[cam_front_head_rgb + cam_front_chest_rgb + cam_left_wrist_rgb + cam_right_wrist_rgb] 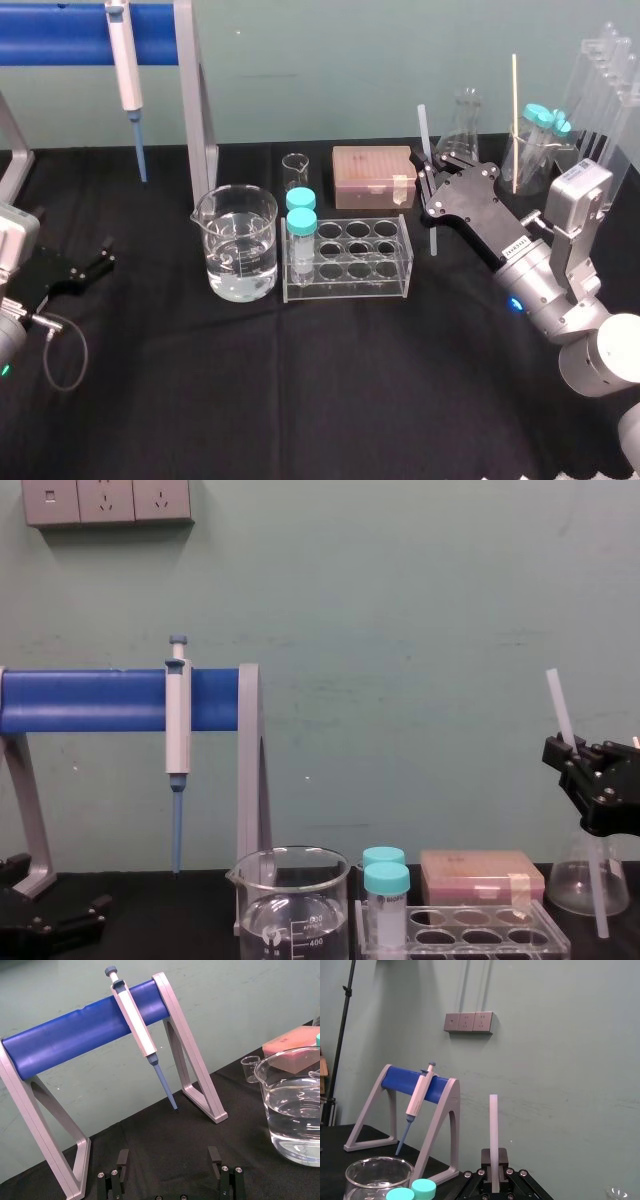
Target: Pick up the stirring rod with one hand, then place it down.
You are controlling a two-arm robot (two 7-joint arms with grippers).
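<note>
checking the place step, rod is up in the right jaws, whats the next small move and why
Probably lower the right gripper and lay the stirring rod on the black cloth in front of the tube rack. Its jaws are shut on the rod, held nearly upright, so the pickup looks done; placing remains. The left gripper sits parked, open, at the left.

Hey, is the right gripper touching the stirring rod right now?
Touching. The right wrist view shows the right gripper closed on the stirring rod, which stands upright between its jaws.
</note>
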